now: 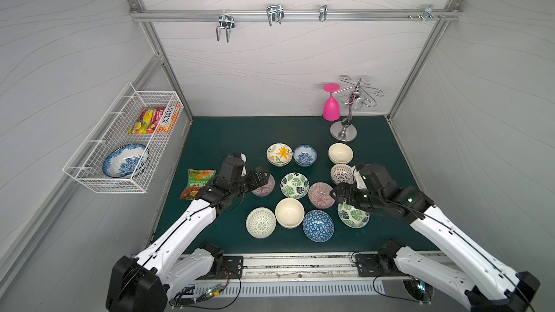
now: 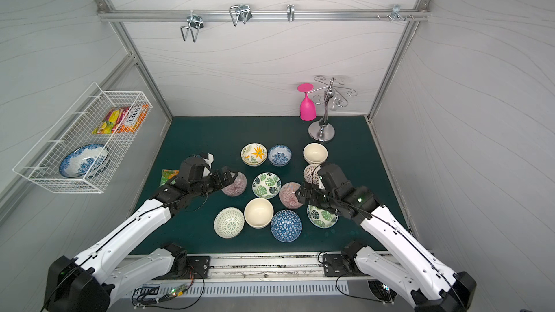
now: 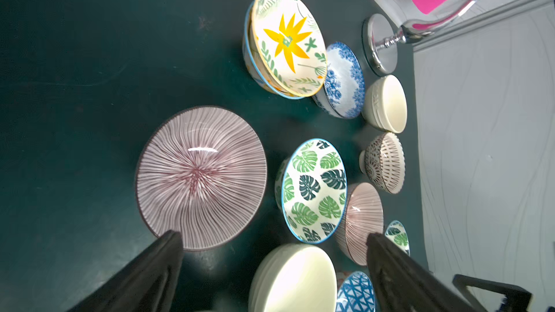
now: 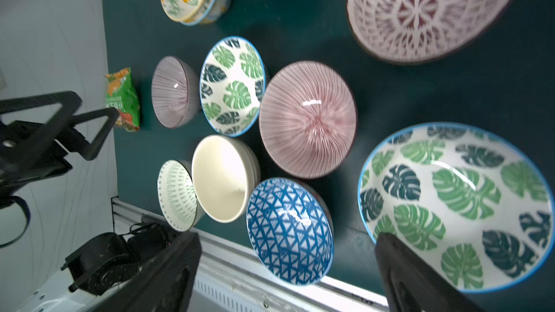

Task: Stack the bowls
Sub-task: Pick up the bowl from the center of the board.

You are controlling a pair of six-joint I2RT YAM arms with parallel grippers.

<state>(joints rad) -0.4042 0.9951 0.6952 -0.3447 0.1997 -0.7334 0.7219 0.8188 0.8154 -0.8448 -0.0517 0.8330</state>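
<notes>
**A:** Left side, go.

**B:** You've got a wire basket (image 1: pixel 105 186) on the left wall, with a blue-and-white dish (image 1: pixel 124 160) and snack packets (image 1: pixel 153 120) in it. A snack bag (image 1: pixel 196 183) lies on the green mat (image 1: pixel 228 133) beside your left arm.

**A:** Left gripper?

**B:** Your left gripper (image 3: pixel 274 237) hangs over the near edge of a pink striped bowl (image 1: pixel 267 189). Its fingers are spread wide and grip no bowl. It does not touch the bowl.

**A:** Middle?

**B:** At the back, a flower bowl (image 1: pixel 279 153) sits tilted inside another bowl, with a blue floral bowl (image 1: pixel 304 155) just beside it. The leaf bowl (image 1: pixel 294 185) is in the center, and a second pink striped bowl (image 1: pixel 319 196) is just beside it. In the front row, side by side, are a green dashed bowl (image 1: pixel 260 223), a cream bowl (image 1: pixel 289 213) and a blue triangle bowl (image 1: pixel 318 225). All of them sit upright on the mat.

**A:** Right?

**B:** A second cream bowl (image 1: pixel 340 153) is at the back, and a lattice bowl (image 1: pixel 341 174) sits near it, partly behind your right arm. A second leaf bowl (image 1: pixel 354 219) sits under that arm. Your right gripper (image 4: pixel 286 235) hangs between the second pink striped bowl and the second leaf bowl. Its fingers are wide apart and hold no bowl. An upside-down pink glass (image 1: pixel 331 106) is by the metal stand (image 1: pixel 344 132) at the back right.
</notes>
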